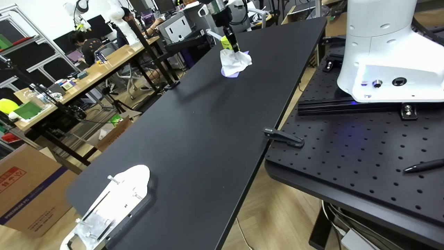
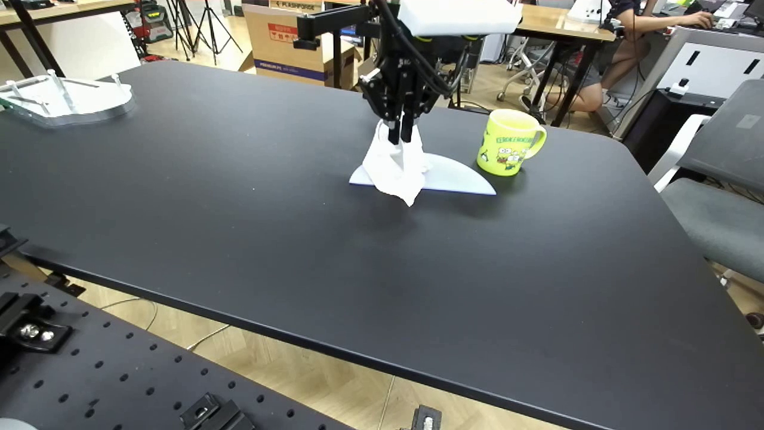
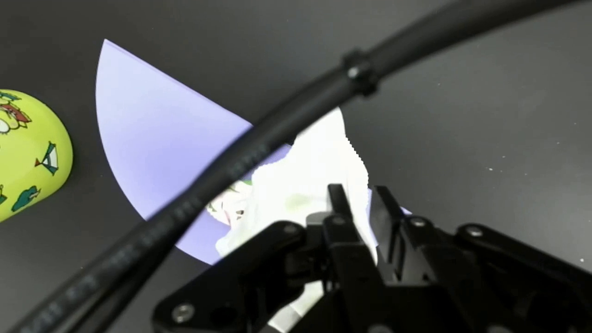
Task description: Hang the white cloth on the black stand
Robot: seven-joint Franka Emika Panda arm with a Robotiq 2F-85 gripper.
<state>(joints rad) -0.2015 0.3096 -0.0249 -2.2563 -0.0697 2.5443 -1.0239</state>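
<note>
Claw (image 3: 359,187): above one end of the lilac half-disc (image 3: 152,115), fingers (image 3: 338,199) a narrow gap apart, white cloth between; you have it clamped, as far as the wrist view tells. Black stand (image 1: 185,43), presumably the barred upright well apart from the half-disc: your carry looks long, so a weak pinch could let go en route. Half-disc: partly under the white cloth (image 3: 300,185); if you have caught both, you may drag it along. Cloth: bunched over that same end of the half-disc, held between your fingers; if you have only a shallow edge, folds could slip out, and a lump might slide off the stand instead of draping. Yellow-green mug (image 2: 507,143): near the half-disc's opposite end, not touching; a low sweep might knock it.
</note>
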